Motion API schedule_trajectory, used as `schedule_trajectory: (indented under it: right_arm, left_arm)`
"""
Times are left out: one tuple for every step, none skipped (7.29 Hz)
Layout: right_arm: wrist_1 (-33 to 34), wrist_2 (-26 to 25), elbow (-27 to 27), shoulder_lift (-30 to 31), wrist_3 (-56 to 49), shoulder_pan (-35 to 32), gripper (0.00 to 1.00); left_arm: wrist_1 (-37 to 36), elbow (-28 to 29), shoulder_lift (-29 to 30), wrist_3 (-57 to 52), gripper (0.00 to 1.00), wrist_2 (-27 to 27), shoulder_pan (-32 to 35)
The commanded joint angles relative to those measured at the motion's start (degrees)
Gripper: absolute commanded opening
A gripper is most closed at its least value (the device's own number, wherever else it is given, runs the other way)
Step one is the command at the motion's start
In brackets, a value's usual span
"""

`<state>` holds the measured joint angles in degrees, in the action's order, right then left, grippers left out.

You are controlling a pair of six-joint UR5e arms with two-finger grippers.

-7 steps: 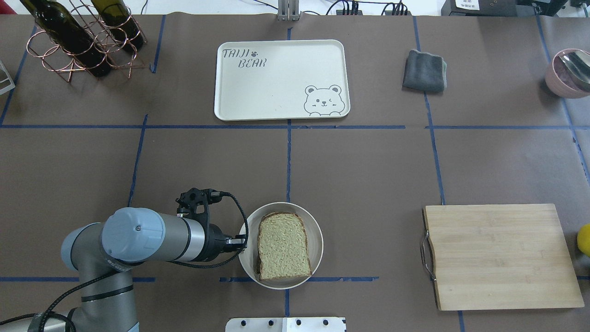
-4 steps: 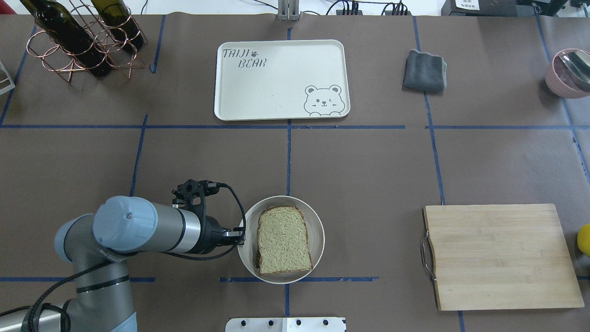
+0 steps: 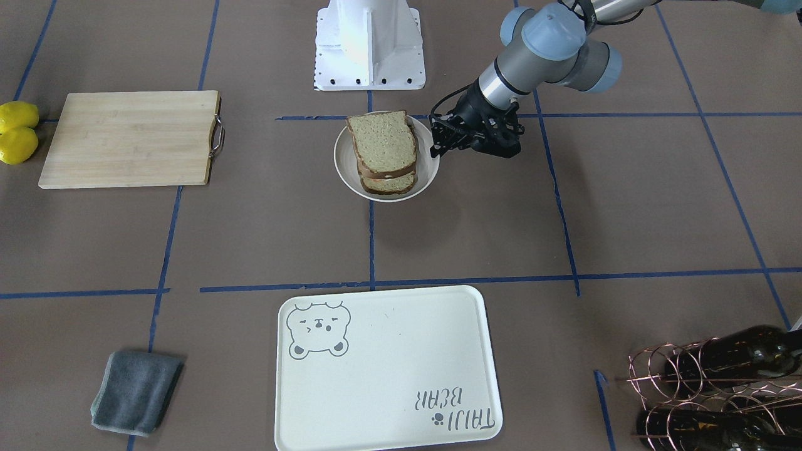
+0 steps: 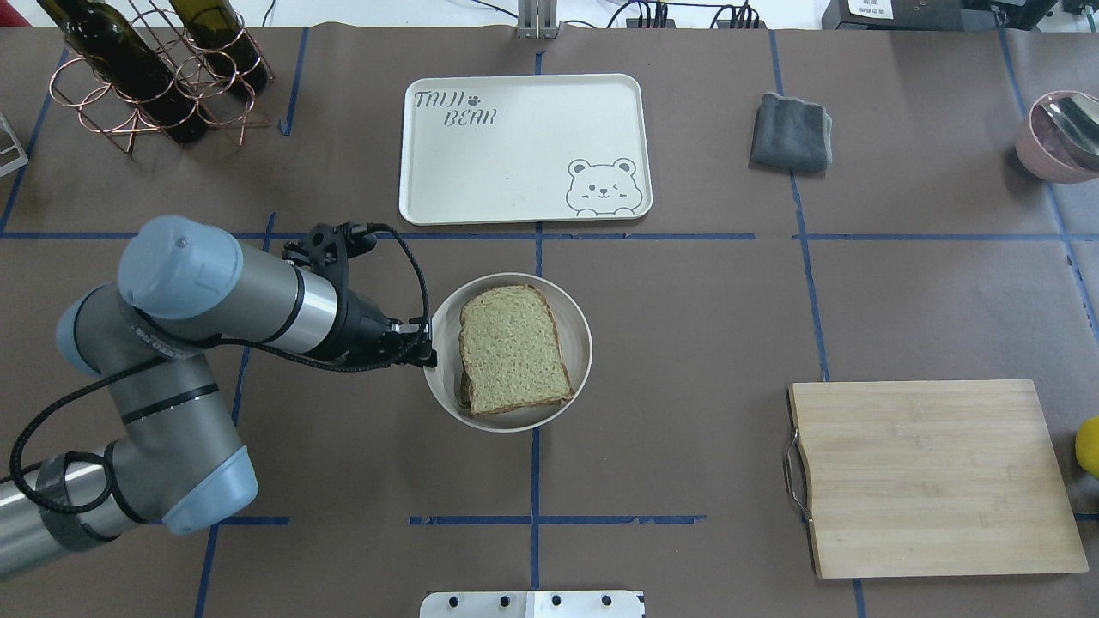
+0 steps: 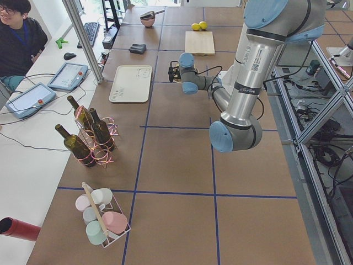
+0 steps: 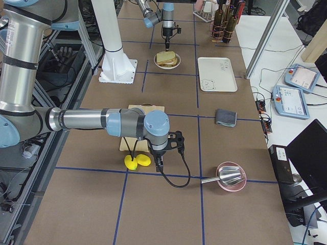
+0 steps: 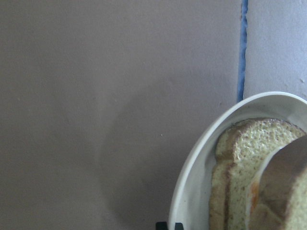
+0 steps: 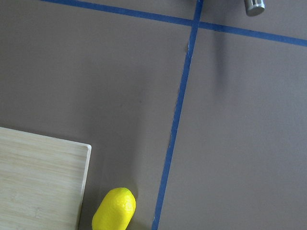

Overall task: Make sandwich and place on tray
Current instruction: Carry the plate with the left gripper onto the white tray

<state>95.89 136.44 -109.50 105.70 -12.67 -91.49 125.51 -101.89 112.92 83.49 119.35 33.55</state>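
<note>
The sandwich [image 4: 513, 350], two tan bread slices with a white layer between them, lies in a round off-white bowl [image 4: 584, 335] at mid-table. My left gripper [image 4: 427, 342] is shut on the bowl's left rim. The front view shows the sandwich [image 3: 382, 147], the bowl [image 3: 341, 164] and the left gripper [image 3: 433, 143]. The left wrist view shows the bowl's rim [image 7: 192, 182] and the sandwich's edge [image 7: 240, 177]. The cream tray [image 4: 515, 163] with the bear drawing lies beyond the bowl, bare. My right gripper [image 6: 159, 166] shows only in the right side view, near the lemons; I cannot tell whether it is open or closed.
A wooden cutting board [image 4: 936, 476] lies at the right front, with two lemons [image 3: 17, 131] beside it. A grey cloth [image 4: 790, 130] lies right of the tray. A wine bottle rack [image 4: 154, 77] stands at the back left. A pink bowl with a spoon [image 4: 1060, 137] sits far right.
My left gripper has moved away from the robot toward the tray, and the bowl with the sandwich has moved with it, across the near blue tape line.
</note>
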Motion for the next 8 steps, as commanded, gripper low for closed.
schedule_trajectory:
  right_arm:
    - [0.00,-0.04,-0.01,-0.06,0.19,-0.01,1.00]
    - [-0.09,-0.04,-0.01,-0.06,0.19,-0.01,1.00]
    - [-0.09,-0.12,-0.01,-0.06,0.02,-0.01,1.00]
    - [-0.09,-0.12,-0.01,0.03,-0.16,-0.01,1.00]
    - [0.00,-0.04,-0.01,0.03,-0.25,-0.01,1.00]
    - [0.00,-0.04,0.08,0.03,-0.07,0.08,1.00]
    - [0.00,-0.04,-0.01,0.03,0.02,-0.01,1.00]
    - [-0.09,-0.04,-0.01,-0.06,0.28,0.08,1.00]
  left_arm:
    - [-0.36,6.58,6.40,-2.18,0.00,4.83,5.89]
    - [-0.53,11.22,10.18,-3.67,0.00,4.93,7.65]
    - [-2.53,16.93,14.92,-6.64,0.00,5.02,9.15]
    - [-3.08,21.51,18.44,-8.67,0.00,5.02,10.56]
    - [-3.08,27.47,22.74,-9.04,0.00,5.10,11.70]
    - [-2.99,35.80,28.96,-10.00,0.00,5.19,12.67]
    - [-2.99,41.01,31.72,-11.75,0.00,6.50,13.99]
    - [-2.99,44.55,33.40,-13.86,0.00,7.73,15.65]
